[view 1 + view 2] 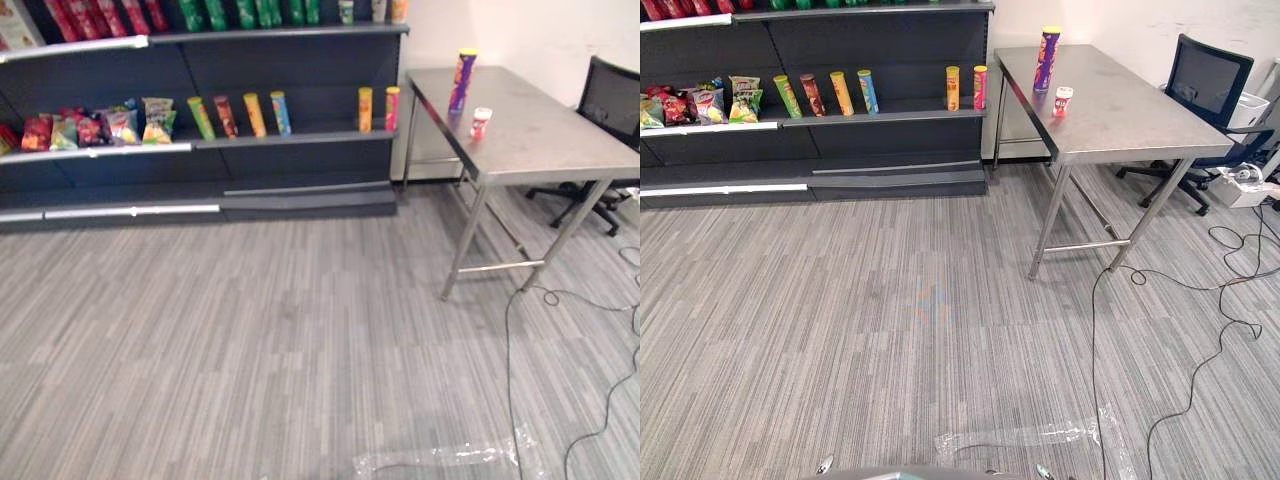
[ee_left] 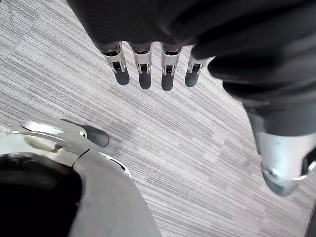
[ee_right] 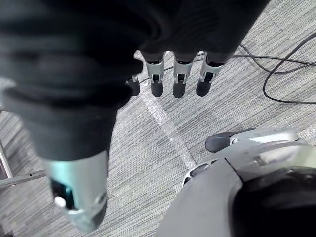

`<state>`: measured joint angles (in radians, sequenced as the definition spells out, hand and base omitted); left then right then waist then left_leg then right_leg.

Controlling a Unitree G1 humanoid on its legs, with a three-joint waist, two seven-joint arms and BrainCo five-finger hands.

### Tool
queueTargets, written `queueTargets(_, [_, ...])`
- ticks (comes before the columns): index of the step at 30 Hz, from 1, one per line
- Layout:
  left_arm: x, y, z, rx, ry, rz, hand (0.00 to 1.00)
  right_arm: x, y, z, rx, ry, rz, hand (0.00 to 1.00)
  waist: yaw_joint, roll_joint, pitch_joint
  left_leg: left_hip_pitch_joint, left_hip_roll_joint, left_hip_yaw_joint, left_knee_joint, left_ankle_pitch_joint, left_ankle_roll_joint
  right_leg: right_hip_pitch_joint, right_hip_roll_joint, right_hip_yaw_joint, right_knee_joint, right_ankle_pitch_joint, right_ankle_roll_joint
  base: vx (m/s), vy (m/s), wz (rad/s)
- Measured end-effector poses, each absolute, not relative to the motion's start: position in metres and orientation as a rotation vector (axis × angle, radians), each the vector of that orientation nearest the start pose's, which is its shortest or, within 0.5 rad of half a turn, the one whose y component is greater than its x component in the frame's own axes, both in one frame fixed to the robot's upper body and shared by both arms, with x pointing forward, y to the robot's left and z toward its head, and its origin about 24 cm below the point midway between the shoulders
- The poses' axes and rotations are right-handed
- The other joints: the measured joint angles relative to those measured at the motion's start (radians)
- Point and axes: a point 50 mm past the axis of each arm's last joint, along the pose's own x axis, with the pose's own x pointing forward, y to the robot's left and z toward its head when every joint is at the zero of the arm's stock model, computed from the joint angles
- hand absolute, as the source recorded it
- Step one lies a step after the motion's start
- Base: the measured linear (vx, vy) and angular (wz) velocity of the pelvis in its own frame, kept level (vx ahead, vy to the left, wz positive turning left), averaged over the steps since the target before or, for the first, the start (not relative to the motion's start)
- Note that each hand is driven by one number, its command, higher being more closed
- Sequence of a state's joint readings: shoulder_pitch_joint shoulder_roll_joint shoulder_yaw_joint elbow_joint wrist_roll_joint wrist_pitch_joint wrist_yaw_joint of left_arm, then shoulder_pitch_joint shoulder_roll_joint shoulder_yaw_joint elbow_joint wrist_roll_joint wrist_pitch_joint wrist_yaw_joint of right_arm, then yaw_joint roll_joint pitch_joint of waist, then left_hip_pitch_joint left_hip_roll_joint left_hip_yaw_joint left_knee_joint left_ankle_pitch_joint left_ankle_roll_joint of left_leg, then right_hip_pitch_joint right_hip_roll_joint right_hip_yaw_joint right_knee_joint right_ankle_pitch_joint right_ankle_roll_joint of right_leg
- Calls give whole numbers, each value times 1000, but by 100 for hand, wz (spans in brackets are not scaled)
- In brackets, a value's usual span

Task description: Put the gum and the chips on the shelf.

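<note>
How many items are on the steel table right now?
2: a tall purple chips can near the table's far edge, and a small red-and-white gum tub just in front of it.

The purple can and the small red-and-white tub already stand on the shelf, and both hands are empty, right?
Not the shelf: the left eye view shows the purple can and the tub on the steel table beside it. The left hand and right hand are empty.

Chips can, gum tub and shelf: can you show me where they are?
chips can (image 1: 462, 82), left eye view, middle of its purple side.
gum tub (image 1: 481, 124), left eye view, its red-and-white side.
shelf (image 1: 320, 137), left eye view, front edge of the middle board.
</note>
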<state>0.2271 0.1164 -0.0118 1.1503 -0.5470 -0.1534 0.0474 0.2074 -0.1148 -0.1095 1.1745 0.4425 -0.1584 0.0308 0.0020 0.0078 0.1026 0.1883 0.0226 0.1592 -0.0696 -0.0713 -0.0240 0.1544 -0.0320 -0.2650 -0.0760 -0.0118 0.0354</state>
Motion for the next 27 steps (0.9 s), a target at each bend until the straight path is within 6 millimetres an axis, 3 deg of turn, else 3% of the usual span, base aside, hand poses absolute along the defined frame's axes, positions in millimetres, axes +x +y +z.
queueTargets(5, [24,208,-170,-310,1142,512,0,31,-213,-169,329,1110,-483,0,1,-10,13,20,-1,22,-2,-9,-14,26,0,1,-16,3,7,20,2,-4])
queueTargets(23, [25,208,-170,-324,1152,477,0,33,-212,-168,370,1081,-464,0,3,-9,24,30,4,43,-21,-5,-10,27,7,13,-25,2,8,-44,-16,-3])
queueTargets(27, [25,208,-170,-323,1152,477,0,38,-213,-165,285,1016,-477,0,3,-10,24,30,5,42,-22,-6,-11,27,8,12,-27,2,8,0,0,0])
